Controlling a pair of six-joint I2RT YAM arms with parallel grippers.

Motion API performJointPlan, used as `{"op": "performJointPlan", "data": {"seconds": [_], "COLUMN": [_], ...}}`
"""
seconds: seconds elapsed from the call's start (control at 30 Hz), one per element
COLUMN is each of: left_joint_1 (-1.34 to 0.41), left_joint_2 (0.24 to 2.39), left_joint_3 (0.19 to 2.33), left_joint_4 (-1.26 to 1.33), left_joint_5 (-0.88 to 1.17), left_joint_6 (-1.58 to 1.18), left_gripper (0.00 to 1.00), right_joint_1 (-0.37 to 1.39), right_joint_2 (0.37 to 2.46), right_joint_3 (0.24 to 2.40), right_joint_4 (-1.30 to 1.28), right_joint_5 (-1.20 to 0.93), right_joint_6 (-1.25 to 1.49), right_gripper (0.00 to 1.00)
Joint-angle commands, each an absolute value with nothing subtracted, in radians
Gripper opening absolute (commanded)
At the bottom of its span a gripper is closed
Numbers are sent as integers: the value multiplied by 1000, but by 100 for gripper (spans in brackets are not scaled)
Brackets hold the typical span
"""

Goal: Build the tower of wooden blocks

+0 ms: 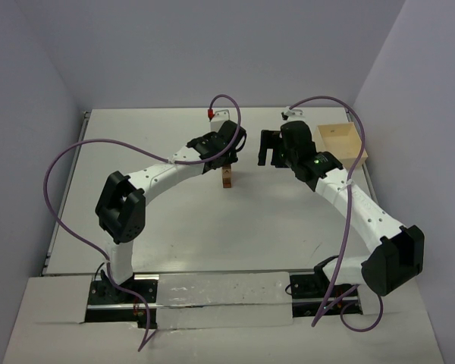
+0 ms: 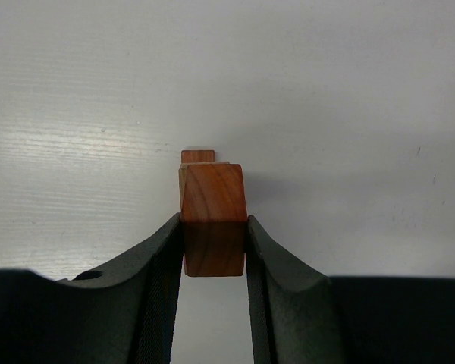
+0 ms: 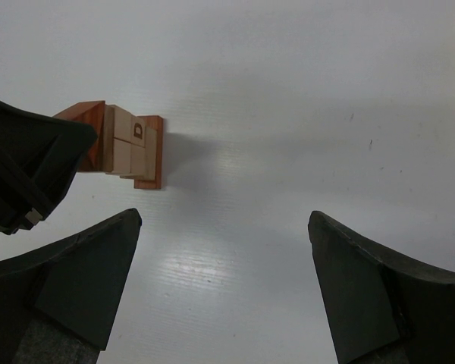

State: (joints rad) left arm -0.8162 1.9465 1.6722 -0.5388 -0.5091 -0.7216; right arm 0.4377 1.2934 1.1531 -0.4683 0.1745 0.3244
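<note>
Overhead, I see the wood block tower (image 1: pixel 227 180) standing mid-table (image 1: pixel 174 220), with the left gripper (image 1: pixel 226 158) at its top, the right gripper (image 1: pixel 268 152) near it and a pale wooden box (image 1: pixel 341 142) at the far right. My left wrist camera shows both fingers (image 2: pixel 277 273) clamped on the reddish-brown top block (image 2: pixel 212 212). My right wrist camera shows the jaws spread wide and holding nothing, the tower off to one side.

- A pale wooden square box (image 1: pixel 343 142), open on top, sits near the far right corner of the white tabletop (image 1: pixel 250 227).
- Plain lavender-grey walls (image 1: pixel 212 45) surround the tabletop.
</note>
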Motion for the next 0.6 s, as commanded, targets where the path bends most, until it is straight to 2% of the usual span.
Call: {"op": "performJointPlan", "data": {"seconds": [0.0,0.37,0.57], "left_joint_1": [-821,-821,-821], "left_joint_2": [1951,1960,1961], "left_joint_3": [1689,1690,1689], "left_joint_4": [-531,-535,-534], "left_joint_5": [-514,-511,-512], "left_joint_6": [-718,-721,-719], "left_gripper": [40,42,47], "right_joint_1": [428,429,430], "right_joint_2": [1299,1304,1302], "right_joint_3": [1209,1215,1216], "right_joint_4": [-469,-472,-474], "right_joint_5": [177,172,169], "right_joint_6": [330,330,331], "right_gripper": [99,99,99]}}
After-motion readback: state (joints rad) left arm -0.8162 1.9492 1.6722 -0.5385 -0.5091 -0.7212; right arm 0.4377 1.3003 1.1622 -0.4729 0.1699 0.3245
